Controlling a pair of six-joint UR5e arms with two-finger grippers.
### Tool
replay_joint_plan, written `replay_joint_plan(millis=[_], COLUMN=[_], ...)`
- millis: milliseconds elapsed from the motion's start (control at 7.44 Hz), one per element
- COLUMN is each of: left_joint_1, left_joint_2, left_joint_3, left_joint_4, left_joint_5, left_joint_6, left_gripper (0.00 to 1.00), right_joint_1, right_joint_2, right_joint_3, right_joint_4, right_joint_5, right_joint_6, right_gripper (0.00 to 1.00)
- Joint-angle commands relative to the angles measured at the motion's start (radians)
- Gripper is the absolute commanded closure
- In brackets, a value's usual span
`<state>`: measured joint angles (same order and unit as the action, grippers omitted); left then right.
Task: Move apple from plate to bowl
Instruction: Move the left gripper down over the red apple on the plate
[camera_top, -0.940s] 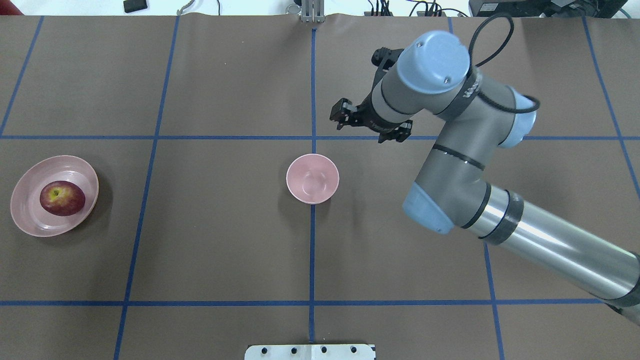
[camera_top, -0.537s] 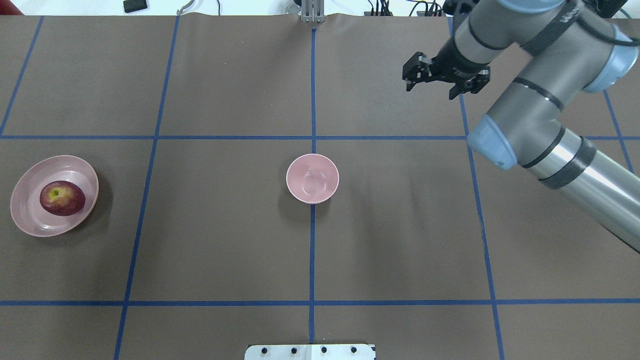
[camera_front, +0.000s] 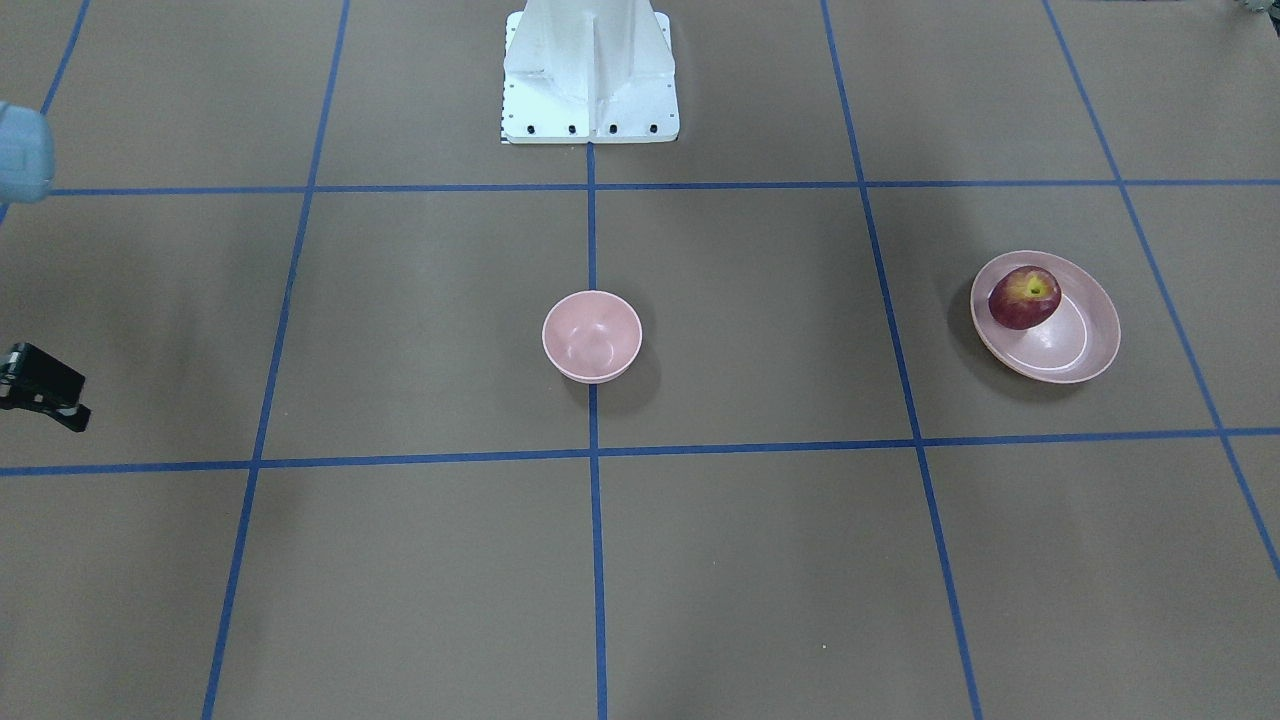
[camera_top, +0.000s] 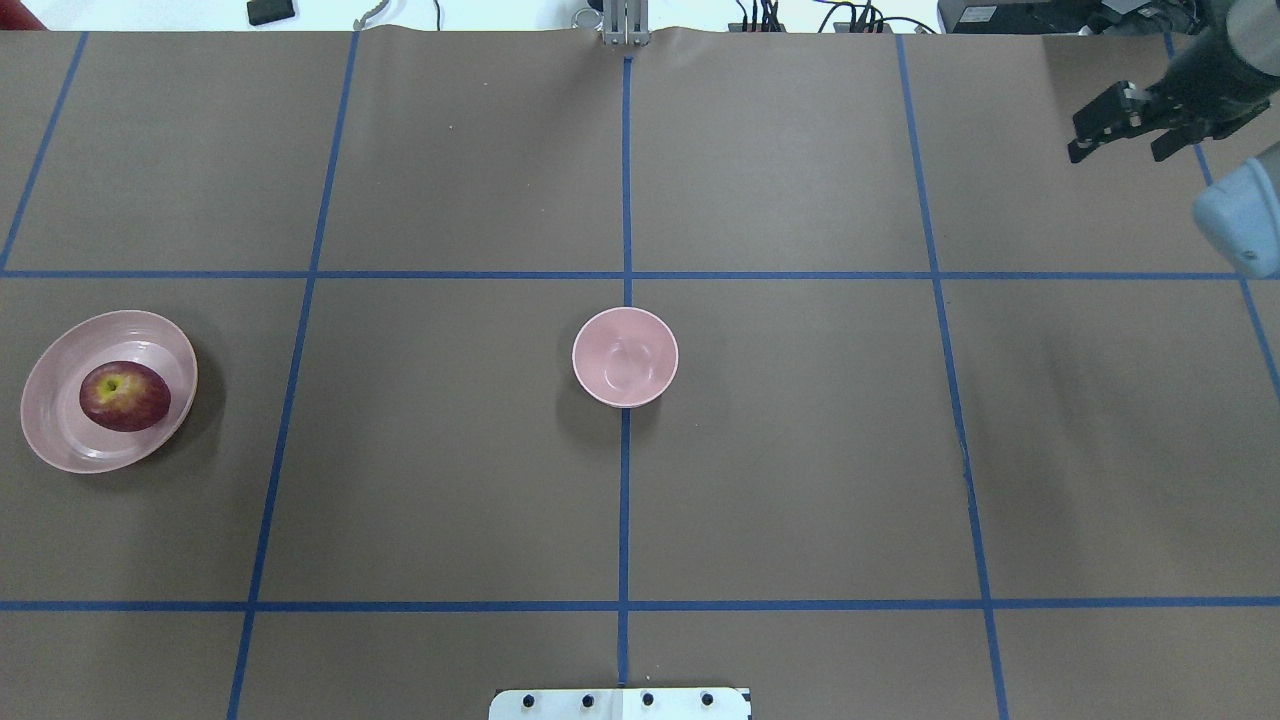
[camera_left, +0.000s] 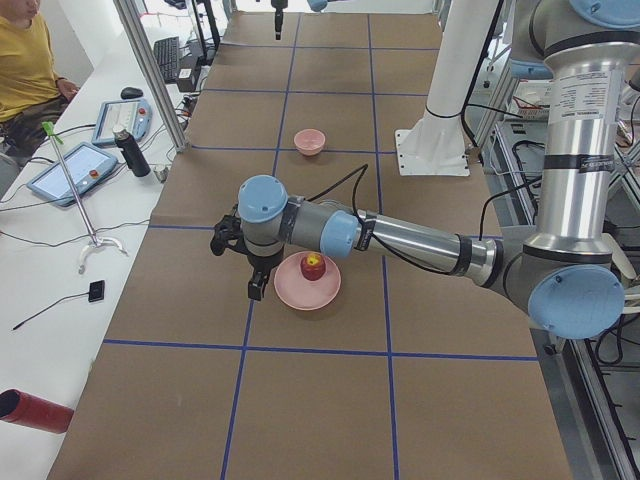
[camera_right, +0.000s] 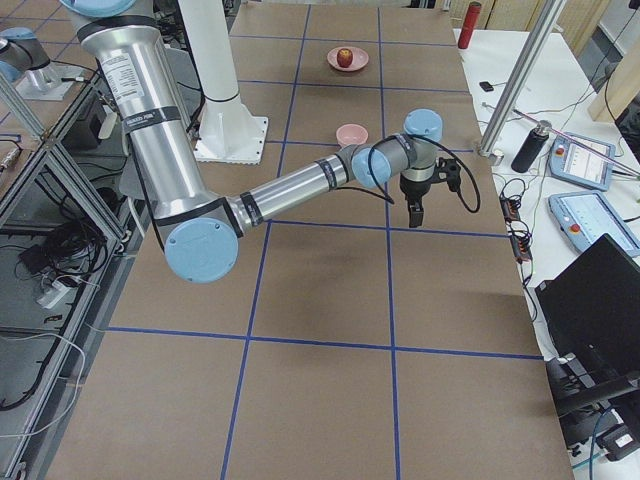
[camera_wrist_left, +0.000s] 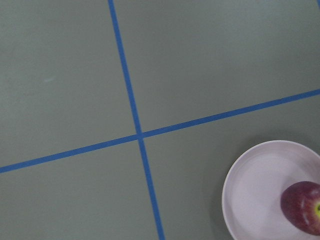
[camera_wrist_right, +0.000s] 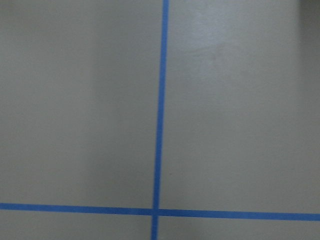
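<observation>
The dark-red apple (camera_top: 125, 396) lies in the wide pink plate (camera_top: 160, 345) at the table's left end; both also show in the front view, apple (camera_front: 1024, 297) and plate (camera_front: 1070, 355). The small deep bowl (camera_top: 625, 357) stands empty at the table's centre. My right gripper (camera_top: 1118, 150) is open and empty at the far right, well away from the bowl. My left gripper (camera_left: 256, 290) shows only in the exterior left view, hanging beside the plate (camera_left: 300, 297); I cannot tell whether it is open. The left wrist view shows the apple (camera_wrist_left: 302, 212) at its lower right corner.
Blue tape lines grid the brown table. The white robot base (camera_top: 620, 703) sits at the near edge. Beyond the far edge is a desk with tablets (camera_left: 75, 165), a bottle (camera_left: 127, 150) and a seated person (camera_left: 25, 60). A laptop (camera_right: 600, 310) is at the right end.
My right arm has swung away from just beyond the bowl to the table's far right corner, its gripper still open. Apple, plate and bowl have not moved.
</observation>
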<state>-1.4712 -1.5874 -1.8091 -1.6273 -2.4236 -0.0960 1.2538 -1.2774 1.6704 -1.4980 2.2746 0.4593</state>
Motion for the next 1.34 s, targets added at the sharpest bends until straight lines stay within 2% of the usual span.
replay_joint_plan(millis=[0,134,269,537,672,806,1209], left_joint_1=[0.147,0.211,0.291,0.459,0.544,0.575,0.598], left_joint_2=[0.012,0.035,0.073,0.131,0.139,0.139,0.141], left_joint_3=[-0.035,-0.035,-0.033,-0.032,-0.027,-0.013,0.014], left_joint_4=[-0.118,-0.190,-0.313,-0.484,-0.500,-0.503,-0.509], left_joint_5=[0.029,0.076,0.127,0.246,0.336,0.371,0.371], left_joint_6=[-0.219,-0.302,-0.418,-0.609,-0.657,-0.651,-0.648], left_gripper=[0.01,0.01,0.01,0.02,0.02,0.02,0.02], right_joint_1=[0.140,0.188,0.225,0.225,0.225,0.225,0.225], right_joint_2=[-0.168,-0.242,-0.270,-0.287,-0.289,-0.295,-0.296], right_joint_3=[0.005,0.011,0.011,0.011,0.011,0.011,0.011], right_joint_4=[0.007,0.007,0.007,0.007,0.007,0.007,0.007], right_joint_5=[0.028,0.031,0.036,0.033,0.033,0.033,0.033], right_joint_6=[-0.289,-0.404,-0.453,-0.452,-0.452,-0.452,-0.444], right_gripper=[0.00,0.00,0.00,0.00,0.00,0.00,0.00])
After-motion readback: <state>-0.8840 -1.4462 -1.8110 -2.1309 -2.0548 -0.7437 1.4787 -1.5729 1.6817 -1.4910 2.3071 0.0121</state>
